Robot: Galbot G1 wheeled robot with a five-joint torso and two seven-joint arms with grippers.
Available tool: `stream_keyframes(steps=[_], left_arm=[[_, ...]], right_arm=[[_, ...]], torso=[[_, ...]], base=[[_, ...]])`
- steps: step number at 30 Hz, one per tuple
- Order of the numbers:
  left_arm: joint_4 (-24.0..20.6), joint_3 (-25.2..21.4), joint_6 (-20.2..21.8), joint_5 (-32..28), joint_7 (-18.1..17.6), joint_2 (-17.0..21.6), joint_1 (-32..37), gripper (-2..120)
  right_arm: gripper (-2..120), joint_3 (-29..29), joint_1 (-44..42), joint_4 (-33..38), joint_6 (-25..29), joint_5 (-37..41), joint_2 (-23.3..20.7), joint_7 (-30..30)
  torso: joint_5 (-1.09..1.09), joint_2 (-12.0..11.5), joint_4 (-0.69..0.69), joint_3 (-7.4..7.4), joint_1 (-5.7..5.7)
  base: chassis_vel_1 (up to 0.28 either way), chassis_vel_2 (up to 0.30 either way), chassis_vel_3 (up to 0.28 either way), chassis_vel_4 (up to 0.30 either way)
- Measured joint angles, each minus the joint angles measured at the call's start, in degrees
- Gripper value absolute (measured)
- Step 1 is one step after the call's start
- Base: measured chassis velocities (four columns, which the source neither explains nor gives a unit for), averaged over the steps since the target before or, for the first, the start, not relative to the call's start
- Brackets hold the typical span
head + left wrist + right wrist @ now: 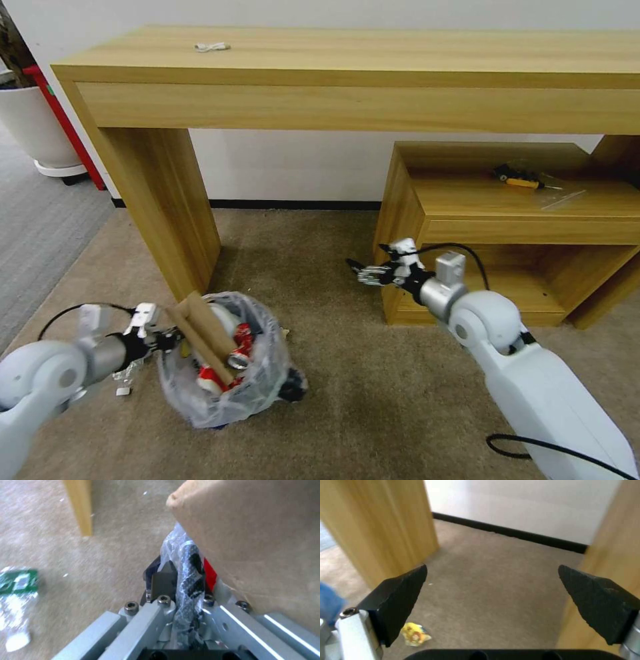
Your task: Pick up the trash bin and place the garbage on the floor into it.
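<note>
Carpet (373, 373) under the wooden table (333, 60) carries little litter now. Trash bin (223, 363), lined and stuffed with cardboard strips (200, 337) and red cans (241, 337), hangs from left gripper (157, 337), fingers clamped on its rim and bag. Right gripper (360, 272) hovers, fingers wide. Yellow wrapper (414, 636) lies below: descend squarely, keep bin level.

A crinkled glossy clear plastic bag liner (263, 383) holds matt brown cardboard strips (200, 337); the beige short-pile carpet (373, 400) looks rough.
</note>
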Motion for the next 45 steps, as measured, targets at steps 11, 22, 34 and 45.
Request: stream_keyframes(steps=[11,22,34,45], left_arm=[[-3.31,-12.02,0.01,3.88,4.68,-6.76,14.51,0],[-4.85,-19.73,0.01,6.82,9.77,-11.58,22.59,0],[-5.99,-19.15,0.01,7.45,10.65,-12.36,22.18,0],[-5.82,-19.13,0.01,7.94,11.63,-12.55,22.12,0]], right_arm=[[100,5.64,-12.16,2.19,7.68,-7.95,6.75,3.18],[100,6.91,-20.79,3.60,12.85,-17.12,15.31,8.34],[100,4.30,-19.52,3.56,12.24,-17.39,15.78,11.50],[100,3.26,-18.88,3.00,11.02,-17.51,15.72,11.33]], torso=[[-0.03,0.00,0.00,0.00,0.00],[-0.01,0.00,-0.01,0.00,0.00],[-0.01,-0.01,-0.01,0.01,0.01],[-0.01,-0.01,-0.01,0.01,0.01]], base=[[0.000,0.000,0.000,0.000],[0.000,0.000,0.000,0.000],[0.000,0.000,0.000,0.000],[0.049,0.050,-0.051,-0.053]])
